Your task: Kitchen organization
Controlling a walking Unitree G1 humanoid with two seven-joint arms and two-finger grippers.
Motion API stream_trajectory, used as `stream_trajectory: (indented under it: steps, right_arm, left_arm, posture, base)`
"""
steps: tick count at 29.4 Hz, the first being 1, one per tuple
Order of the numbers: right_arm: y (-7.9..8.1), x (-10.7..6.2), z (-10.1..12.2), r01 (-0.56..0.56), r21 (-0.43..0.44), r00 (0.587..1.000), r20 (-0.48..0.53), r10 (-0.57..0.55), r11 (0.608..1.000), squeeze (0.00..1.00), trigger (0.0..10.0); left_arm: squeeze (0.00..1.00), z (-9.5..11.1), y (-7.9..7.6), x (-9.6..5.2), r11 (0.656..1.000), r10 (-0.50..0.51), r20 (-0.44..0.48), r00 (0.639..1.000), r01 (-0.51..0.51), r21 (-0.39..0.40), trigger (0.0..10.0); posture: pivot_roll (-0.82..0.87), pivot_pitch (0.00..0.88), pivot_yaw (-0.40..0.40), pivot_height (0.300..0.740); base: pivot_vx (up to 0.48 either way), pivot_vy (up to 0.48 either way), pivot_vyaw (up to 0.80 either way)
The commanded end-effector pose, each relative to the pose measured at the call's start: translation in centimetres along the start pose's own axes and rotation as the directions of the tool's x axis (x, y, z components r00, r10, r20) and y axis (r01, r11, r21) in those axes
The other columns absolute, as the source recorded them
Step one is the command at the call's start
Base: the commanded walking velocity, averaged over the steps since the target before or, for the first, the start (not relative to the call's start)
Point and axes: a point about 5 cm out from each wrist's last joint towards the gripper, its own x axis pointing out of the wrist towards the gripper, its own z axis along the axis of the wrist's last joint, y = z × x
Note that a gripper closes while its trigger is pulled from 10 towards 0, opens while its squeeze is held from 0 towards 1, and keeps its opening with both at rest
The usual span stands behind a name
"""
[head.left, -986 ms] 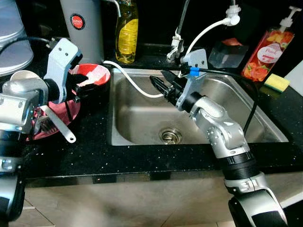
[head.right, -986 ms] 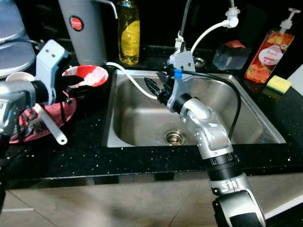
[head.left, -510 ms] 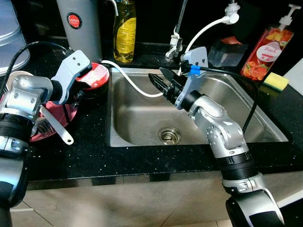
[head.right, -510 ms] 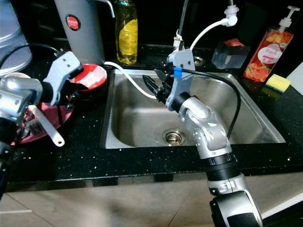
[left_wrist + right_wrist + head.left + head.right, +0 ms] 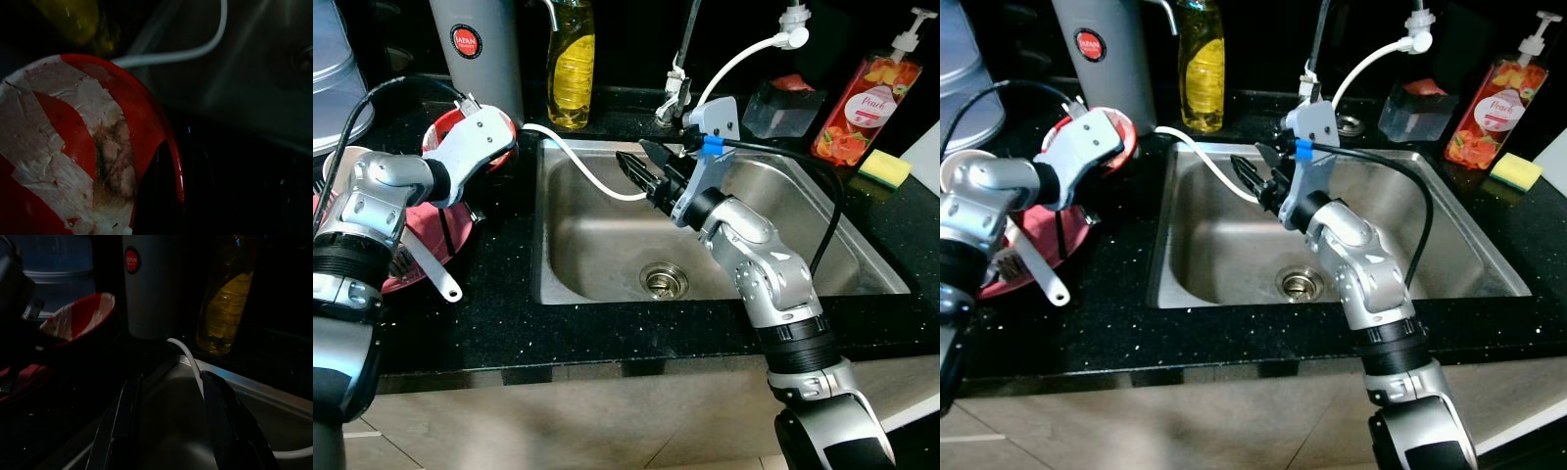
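furthest left, a pink plate (image 5: 450, 230) sits on the black worktop (image 5: 499, 313) with a pale utensil handle (image 5: 431, 272) sticking out over its edge. just beyond it the left pincer (image 5: 494, 137) is at the red bowl (image 5: 445, 127), which is patched with white tape and stands near the sink's left rim, in front of a grey thermos (image 5: 475, 49). the silver wrist hides the fingers in the head views, and the left wrist view shows the bowl's rim (image 5: 166, 142) very close, so i cannot tell whether this pincer is clamped on it or not.

the bowl looks like a rigid, light, thin-walled thing, probably plastic; its glossy rim could slip, and a smear of dirt inside suggests it may be damp. my judgement is that the rim is the place to take it, one finger inside and one outside, keeping it level.

next along are a yellow soap bottle (image 5: 573, 64) and a white hose (image 5: 587, 171) drooping into the steel sink (image 5: 607, 284). the right pincer (image 5: 644, 168) hovers over the basin with its fingers apart, holding nothing. far right stand a pump bottle (image 5: 867, 103) and a yellow sponge (image 5: 886, 169).
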Motion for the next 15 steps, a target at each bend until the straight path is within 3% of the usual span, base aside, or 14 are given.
stream_trajectory:
  steps: [1,3,4,6,9,12,15]
  right_arm:
    - [-0.2,0.1,0.1,0.001,0.002,1.000,-0.007,-0.001,1.000,0.00,10.0]
    - [-0.1,0.3,0.1,-0.003,0.001,1.000,-0.006,0.003,1.000,0.00,10.0]
    - [-0.1,0.3,0.2,-0.004,-0.001,1.000,-0.005,0.004,1.000,0.00,10.0]
    - [-0.2,0.3,0.2,-0.002,-0.002,1.000,-0.004,0.002,1.000,0.00,10.0]
    - [-0.8,0.3,0.6,0.050,-0.006,0.999,0.016,-0.050,0.999,0.00,10.0]
    - [-2.9,0.0,1.4,0.216,-0.010,0.975,0.062,-0.215,0.976,0.00,10.0]
    - [-5.2,-0.6,2.2,0.373,0.016,0.923,0.100,-0.373,0.928,0.00,10.0]
  left_arm:
    - [0.00,2.2,0.1,0.0,0.998,0.015,0.098,0.995,-0.021,0.056,0.0]
    - [0.00,3.4,-0.1,0.4,0.994,0.013,0.122,0.992,-0.026,0.107,0.0]
    - [0.00,4.8,-0.7,0.8,0.988,-0.001,0.161,0.987,-0.024,0.150,10.0]
    - [0.00,5.7,-1.2,1.0,0.988,-0.025,0.202,0.979,-0.007,0.156,10.0]
    - [0.00,8.0,-3.2,2.4,0.984,-0.144,0.310,0.940,0.103,0.144,10.0]
    - [0.00,9.1,-5.5,4.2,0.967,-0.254,0.340,0.905,0.227,0.119,10.0]
    - [0.00,9.3,-8.1,6.5,0.941,-0.334,0.326,0.884,0.331,0.069,10.0]
  posture:
    - [0.24,0.000,-0.111,0.740]
    - [0.24,0.000,-0.112,0.740]
    - [0.24,0.000,-0.113,0.740]
    - [0.24,0.000,-0.114,0.740]
    - [0.23,0.000,-0.107,0.740]
    - [0.22,0.000,-0.106,0.740]
    - [0.21,0.000,-0.098,0.740]
  base:
    - [0.000,0.000,0.00]
    - [0.000,0.000,0.00]
    - [0.000,0.000,0.00]
    - [0.000,0.000,0.00]
    - [0.000,0.000,0.00]
    - [0.000,0.000,0.00]
    - [0.000,0.000,0.00]
